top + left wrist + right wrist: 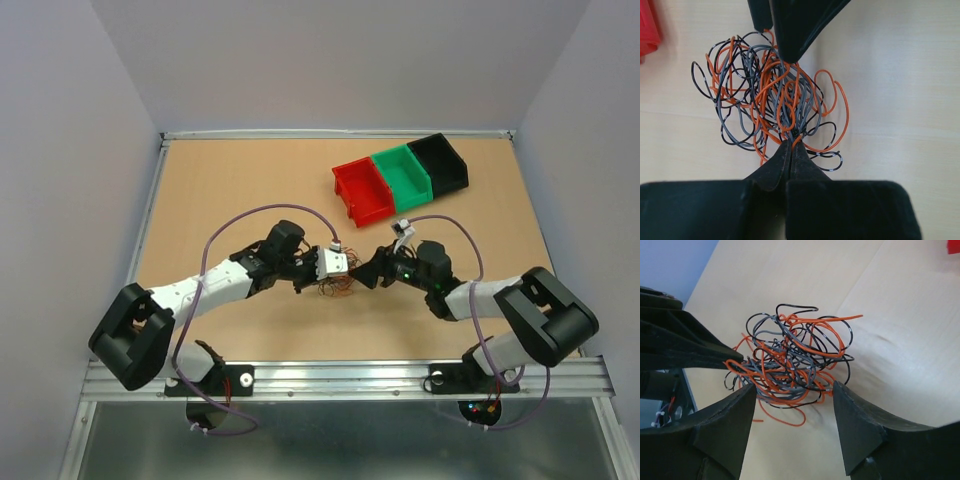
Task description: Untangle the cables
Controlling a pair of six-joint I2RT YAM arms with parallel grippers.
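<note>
The cables (785, 95) are one tangled ball of thin curly orange, grey and black wires held up above the tan table between the two arms. The ball also shows in the top view (333, 289) and in the right wrist view (785, 367). My left gripper (791, 141) is shut, pinching a bundle of strands at the near edge of the ball. My right gripper (792, 395) is open, with one finger on each side of the ball's near edge and nothing held. In the top view the left gripper (343, 278) and the right gripper (368, 276) meet over the tangle.
A red bin (362, 190), a green bin (402, 172) and a black bin (438, 162) stand in a row at the back right. A red bin corner (647, 27) shows in the left wrist view. Metal rails edge the table (230, 190).
</note>
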